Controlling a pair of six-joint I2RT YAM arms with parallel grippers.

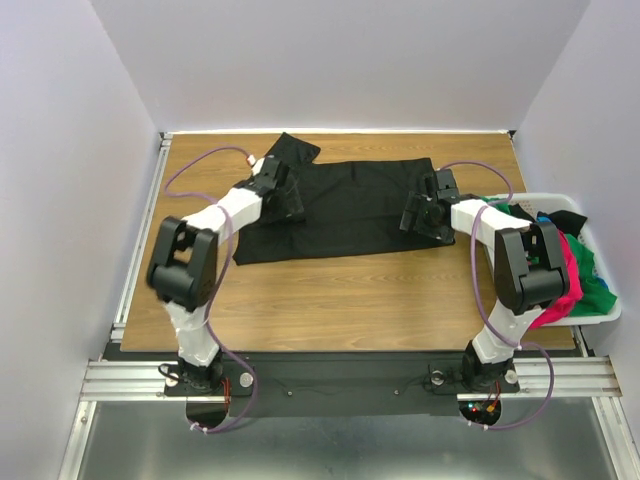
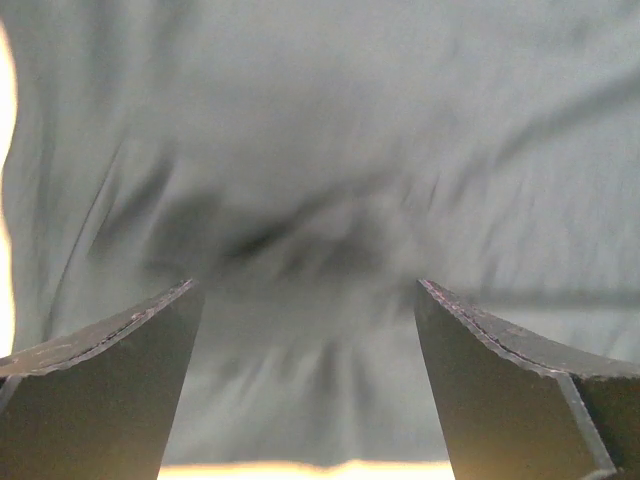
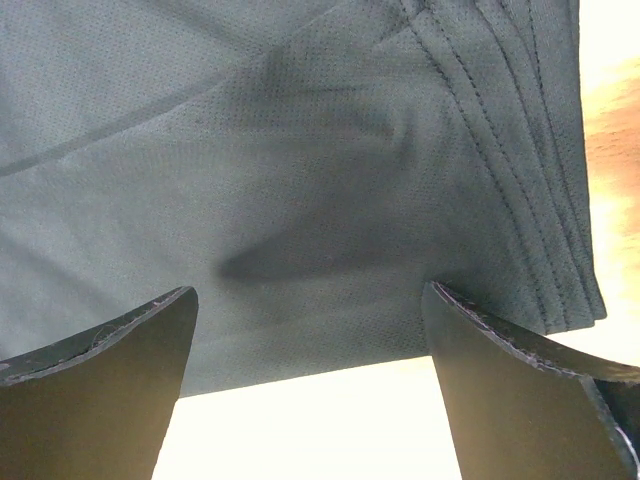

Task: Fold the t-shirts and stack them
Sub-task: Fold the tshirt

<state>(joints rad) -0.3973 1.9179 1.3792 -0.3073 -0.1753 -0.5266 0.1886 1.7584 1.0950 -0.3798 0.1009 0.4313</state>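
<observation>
Top external view, large black shirt spread on worktop, left jaws released over its left side, right jaws released over its right hem, other shirts in basket at right.

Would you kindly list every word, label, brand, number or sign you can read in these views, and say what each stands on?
No text can be read in any view.
The black shirt shows only plain cloth and stitching.
The shirts in the basket are too small to show any label.
</observation>
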